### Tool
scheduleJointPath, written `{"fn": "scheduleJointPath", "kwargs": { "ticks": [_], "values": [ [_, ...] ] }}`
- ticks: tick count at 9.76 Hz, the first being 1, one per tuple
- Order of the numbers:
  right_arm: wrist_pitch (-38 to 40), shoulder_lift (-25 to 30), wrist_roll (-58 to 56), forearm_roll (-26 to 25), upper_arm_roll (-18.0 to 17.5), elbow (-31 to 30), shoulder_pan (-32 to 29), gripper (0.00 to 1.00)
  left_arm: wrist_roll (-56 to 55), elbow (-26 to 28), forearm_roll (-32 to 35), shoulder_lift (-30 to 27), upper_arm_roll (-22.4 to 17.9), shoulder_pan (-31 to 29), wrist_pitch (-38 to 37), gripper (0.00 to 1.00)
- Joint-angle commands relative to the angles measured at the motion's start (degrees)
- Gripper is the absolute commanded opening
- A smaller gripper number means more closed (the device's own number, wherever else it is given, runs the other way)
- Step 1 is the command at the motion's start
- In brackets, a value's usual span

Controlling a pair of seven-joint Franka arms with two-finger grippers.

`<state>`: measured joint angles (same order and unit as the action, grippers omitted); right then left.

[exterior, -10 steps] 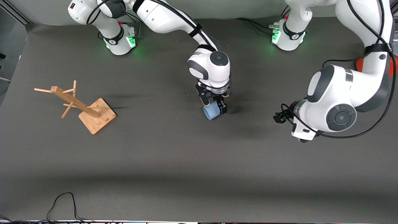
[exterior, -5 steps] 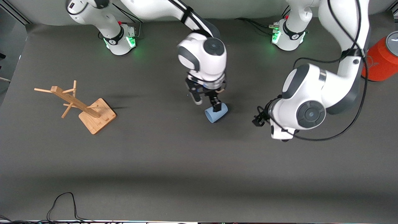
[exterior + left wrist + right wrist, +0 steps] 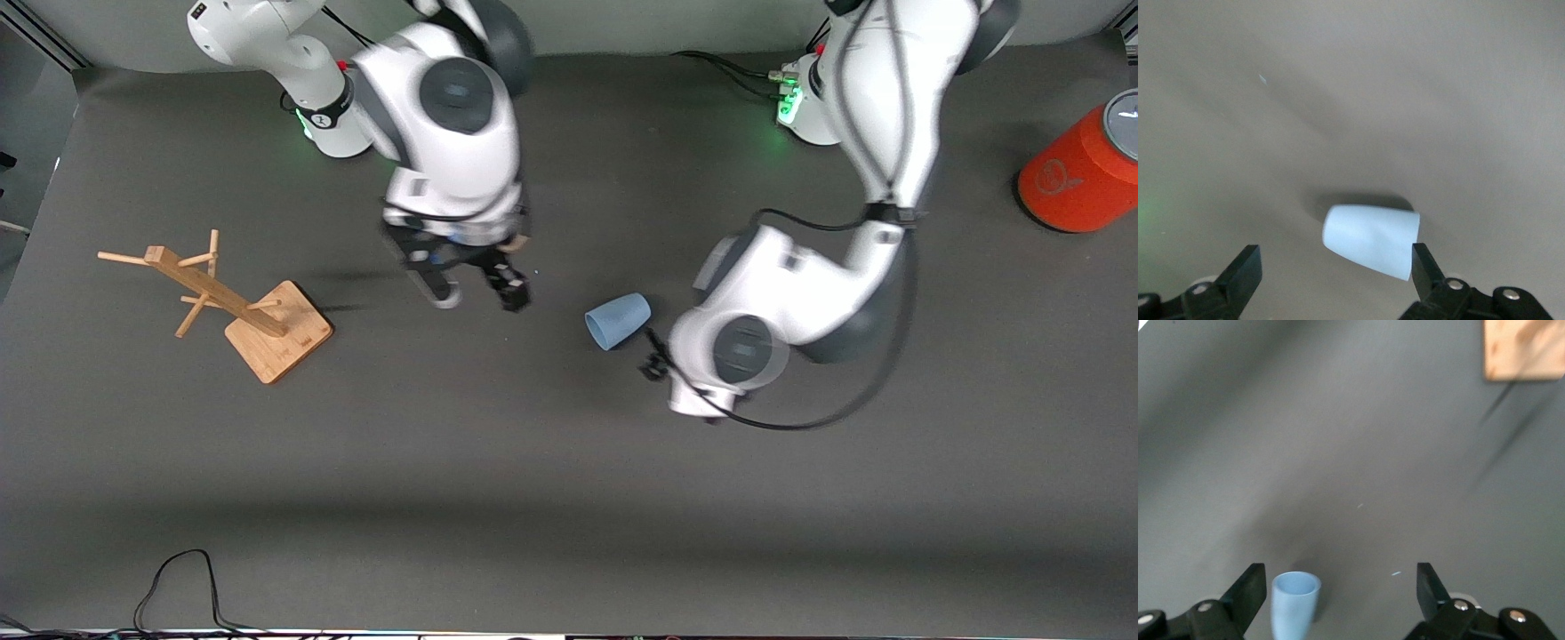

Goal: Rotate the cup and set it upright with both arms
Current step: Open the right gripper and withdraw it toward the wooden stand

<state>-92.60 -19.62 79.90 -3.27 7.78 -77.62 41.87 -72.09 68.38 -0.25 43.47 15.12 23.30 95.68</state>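
Light-blue cup lying on its side on the bench, both claws empty and spread.

The cup (image 3: 618,320) is a small tapered tumbler with smooth matte walls and no handle; it lies tipped over near the middle of the dark grey bench (image 3: 569,498), its wide open mouth pointing toward the front camera and the right arm's end, its narrower closed base toward the left arm's end. The left claw (image 3: 1331,280) hangs well above the bench near it, fingers spread wide, with nothing held. The right claw (image 3: 471,286) hangs over bare bench between the cup and a wooden peg rack (image 3: 227,298), fingers also parted and empty. An orange cylinder (image 3: 1080,169) with a grey top stands farther off at the left arm's end.
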Motion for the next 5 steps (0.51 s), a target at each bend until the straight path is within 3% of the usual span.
{"fn": "scheduleJointPath", "kwargs": {
  "ticks": [1, 5],
  "values": [
    [6.7, 6.3, -23.2, 0.9, -0.6, -2.2, -7.8, 1.00, -3.9, -3.1, 5.0, 4.2, -1.3, 5.9, 1.9, 1.00],
    [9.1, 14.3, -56.1, 0.2, -0.6, -6.7, -21.4, 1.00, -9.5, -3.1, 9.2, 7.8, -1.5, 10.2, 2.8, 1.00]
  ]
}}
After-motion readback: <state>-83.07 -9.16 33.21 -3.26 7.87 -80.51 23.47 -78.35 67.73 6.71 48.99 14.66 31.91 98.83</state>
